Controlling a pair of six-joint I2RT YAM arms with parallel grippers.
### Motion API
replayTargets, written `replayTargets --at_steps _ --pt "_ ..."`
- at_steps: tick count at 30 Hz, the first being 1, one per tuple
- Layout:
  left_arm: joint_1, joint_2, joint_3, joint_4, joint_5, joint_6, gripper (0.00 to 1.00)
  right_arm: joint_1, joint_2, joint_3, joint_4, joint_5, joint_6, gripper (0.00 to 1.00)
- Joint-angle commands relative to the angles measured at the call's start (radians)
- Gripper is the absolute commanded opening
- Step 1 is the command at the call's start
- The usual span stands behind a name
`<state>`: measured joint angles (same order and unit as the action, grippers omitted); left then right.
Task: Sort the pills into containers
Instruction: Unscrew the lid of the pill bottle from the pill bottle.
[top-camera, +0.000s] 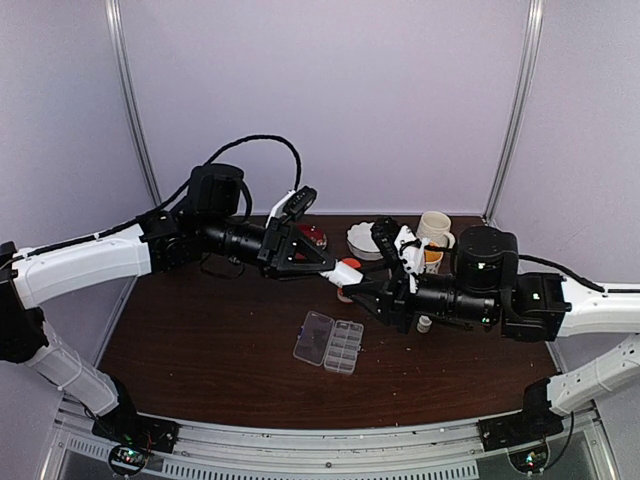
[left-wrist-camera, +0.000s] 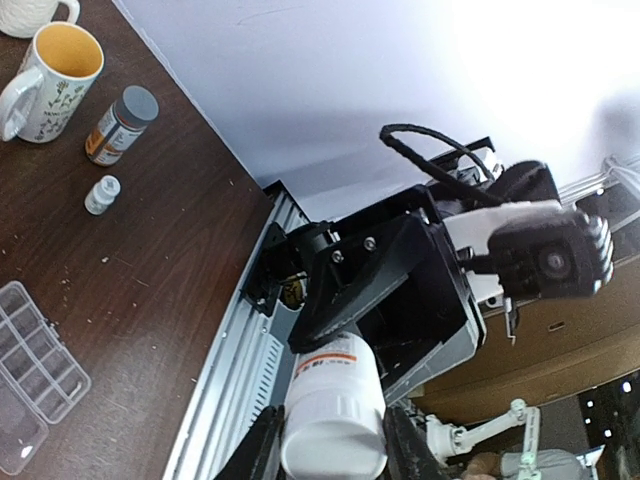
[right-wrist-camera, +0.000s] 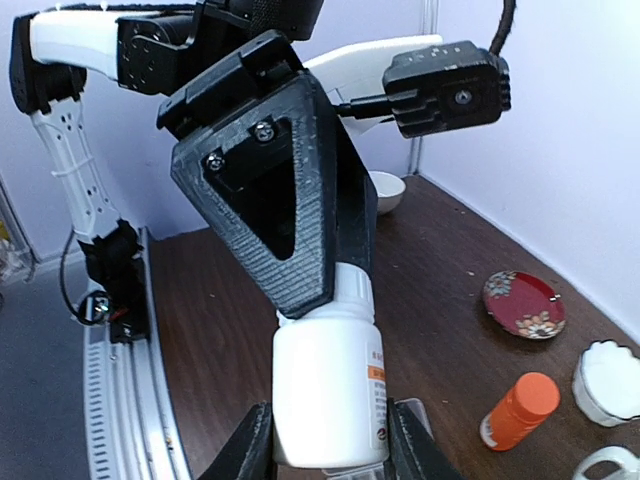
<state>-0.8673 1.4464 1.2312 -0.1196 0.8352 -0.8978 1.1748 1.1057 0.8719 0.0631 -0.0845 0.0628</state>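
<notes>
Over the middle of the table (top-camera: 200, 350), the left gripper (left-wrist-camera: 330, 440) and right gripper (right-wrist-camera: 328, 445) each clench opposite ends of one white bottle (right-wrist-camera: 325, 390), with the open pill organizer (top-camera: 328, 342) lying flat beneath, well in from the near edge.

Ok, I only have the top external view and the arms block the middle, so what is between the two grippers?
Observer: A white pill bottle. The right gripper is closed on its labelled body.
Operator: And the left one?
Observer: The left gripper clamps the other end, on the ribbed cap.
Operator: Is anything hidden under the right arm?
Observer: Yes, an amber bottle with a grey cap stands upright beside the mug.
</notes>
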Motion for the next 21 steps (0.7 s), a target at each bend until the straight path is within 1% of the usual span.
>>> replayTargets --at_steps 1,4,7,8,9,11,12,13,14,15,18,19,21 --pt "0.017 0.036 -0.01 0.077 0.02 -0.243 0.08 0.096 0.026 0.1 -0.135 0.273 -0.341 0.09" --pt "0.017 0.052 -0.008 0.11 0.029 -0.335 0.1 0.143 0.063 0.131 -0.161 0.375 -0.433 0.06" --pt "0.021 0.056 -0.032 0.211 0.018 -0.407 0.15 0.164 0.071 0.13 -0.149 0.414 -0.451 0.04" --pt "0.025 0.052 -0.044 0.244 0.005 -0.418 0.2 0.164 0.064 0.123 -0.137 0.412 -0.44 0.04" --pt "0.03 0.038 -0.06 0.283 -0.012 -0.426 0.29 0.165 0.054 0.117 -0.122 0.404 -0.42 0.04" --pt "0.044 0.011 -0.091 0.359 -0.043 -0.418 0.54 0.16 0.036 0.104 -0.108 0.369 -0.373 0.04" --pt "0.054 -0.002 -0.094 0.368 -0.048 -0.391 0.66 0.154 0.028 0.102 -0.107 0.348 -0.344 0.04" --pt "0.068 -0.011 -0.087 0.36 -0.044 -0.35 0.76 0.144 0.021 0.1 -0.111 0.319 -0.314 0.03" --pt "0.085 -0.02 -0.075 0.33 -0.04 -0.291 0.81 0.131 0.011 0.097 -0.113 0.267 -0.277 0.03" --pt "0.104 -0.029 -0.058 0.291 -0.039 -0.225 0.84 0.117 0.002 0.09 -0.108 0.229 -0.242 0.03" --pt "0.138 -0.053 -0.007 0.199 -0.013 -0.005 0.84 0.062 -0.029 0.049 -0.069 0.106 -0.138 0.02" --pt "0.139 -0.061 0.004 0.189 0.015 0.079 0.83 0.037 -0.036 0.034 -0.053 0.034 -0.078 0.02" --pt "0.136 -0.089 0.002 0.209 0.071 0.226 0.79 -0.039 -0.042 0.007 0.0 -0.159 0.029 0.02"
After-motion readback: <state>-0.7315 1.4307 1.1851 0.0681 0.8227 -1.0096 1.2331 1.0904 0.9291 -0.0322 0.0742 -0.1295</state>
